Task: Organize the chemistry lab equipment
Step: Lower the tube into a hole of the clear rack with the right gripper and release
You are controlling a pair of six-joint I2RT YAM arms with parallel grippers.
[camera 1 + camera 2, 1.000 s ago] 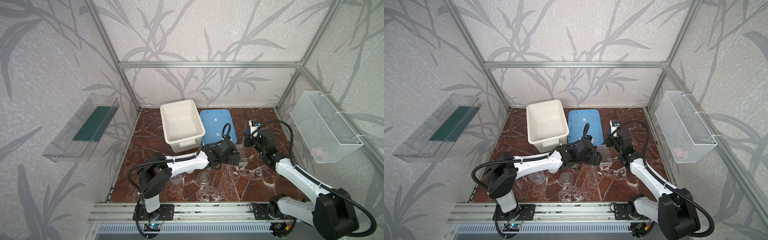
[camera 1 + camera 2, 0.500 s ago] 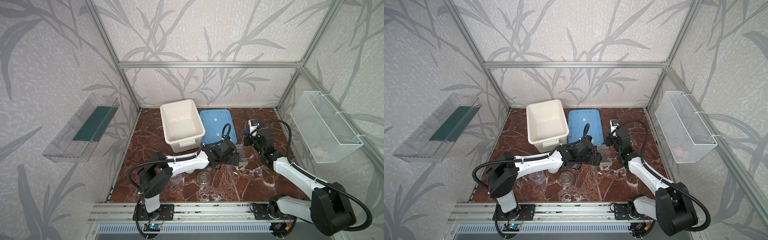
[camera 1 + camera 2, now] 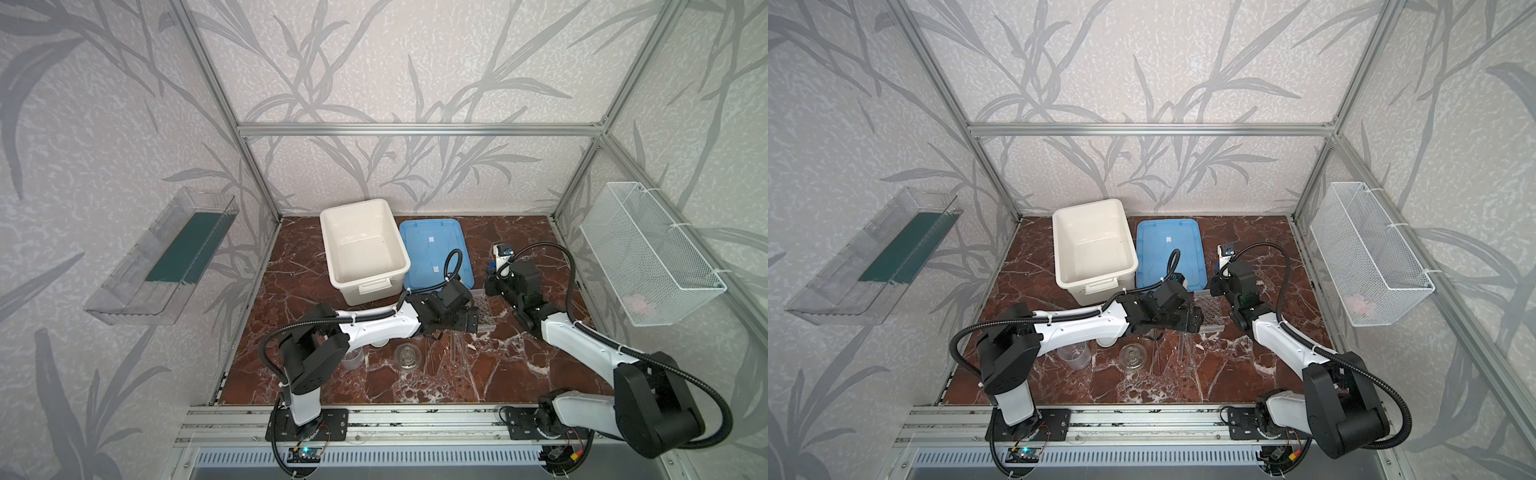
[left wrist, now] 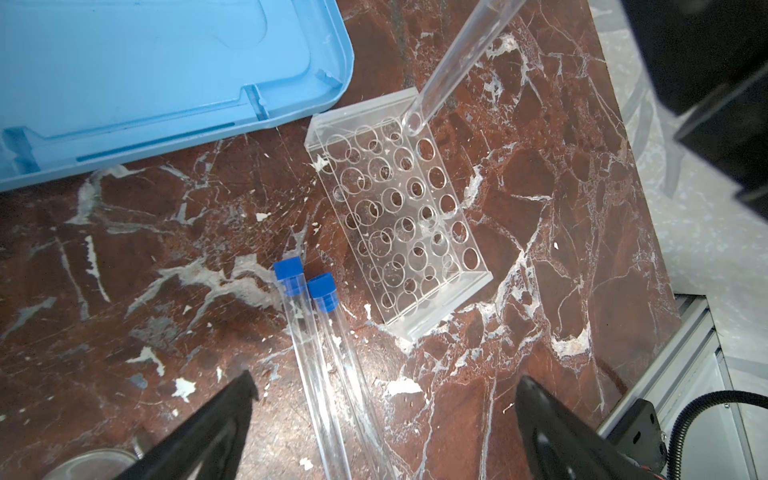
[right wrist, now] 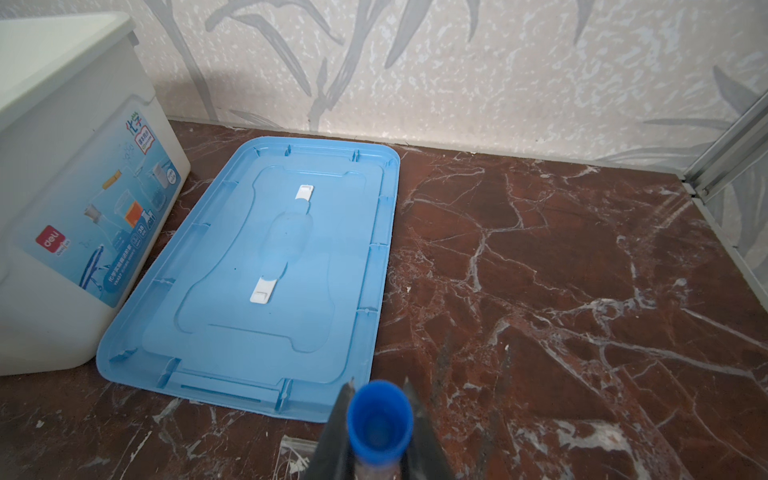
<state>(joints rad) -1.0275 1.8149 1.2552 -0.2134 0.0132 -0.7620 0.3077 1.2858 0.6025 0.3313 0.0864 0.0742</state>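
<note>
surface [image 4: 124, 232]: red-brown marble with clear multi-hole rack [image 4: 399, 220]
right end effector [image 5: 376, 399]: clamped on blue-capped tube [image 4: 457, 58], tip at rack
left end effector [image 4: 386, 390]: wide apart above two lying tubes [image 4: 320, 340]

The counter [image 3: 519, 374] is showing white-veined red-brown marble, while the lid [image 3: 428, 249] is looking pale blue, the tub [image 3: 365, 286] white, the tubes [image 4: 322, 293] clear with blue caps.

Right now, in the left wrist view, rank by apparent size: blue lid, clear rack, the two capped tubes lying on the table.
1. blue lid, largest even cropped by the frame.
2. clear rack.
3. two capped tubes, tied: they look alike and both run out of frame.
</note>
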